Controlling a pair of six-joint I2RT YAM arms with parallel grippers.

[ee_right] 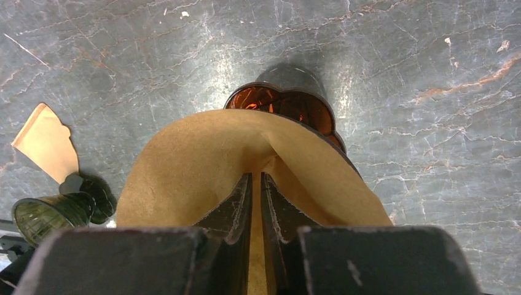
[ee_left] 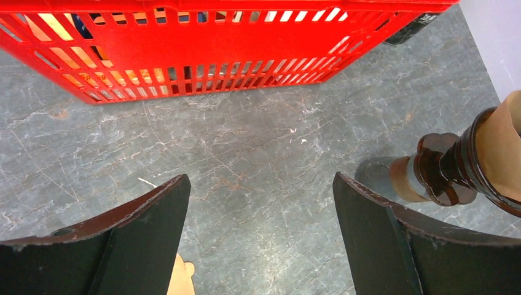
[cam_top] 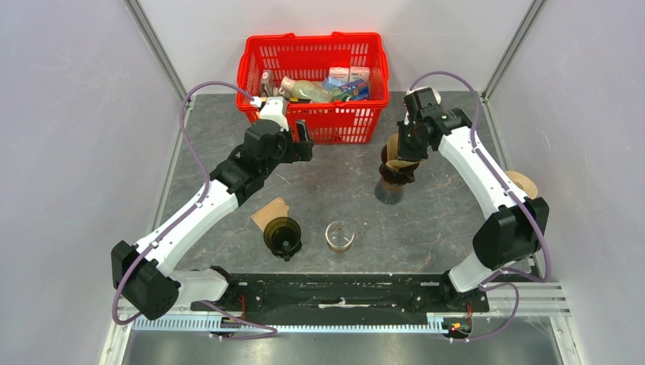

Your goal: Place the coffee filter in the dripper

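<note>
My right gripper (cam_top: 397,161) is shut on a brown paper coffee filter (ee_right: 196,160), pinching its wall between the jaws (ee_right: 257,175). The filter's lower part sits in the mouth of an amber-brown dripper (ee_right: 289,104), right of table centre (cam_top: 392,181). In the left wrist view the dripper (ee_left: 442,169) and filter (ee_left: 501,144) are at the right edge. My left gripper (cam_top: 302,143) is open and empty (ee_left: 261,209), hovering over bare table in front of the basket, left of the dripper.
A red basket (cam_top: 313,72) of groceries stands at the back. A dark green dripper (cam_top: 283,236) with a loose filter (cam_top: 271,213) beside it and a glass (cam_top: 339,236) stand near the front. Another filter (cam_top: 525,182) lies at the right edge.
</note>
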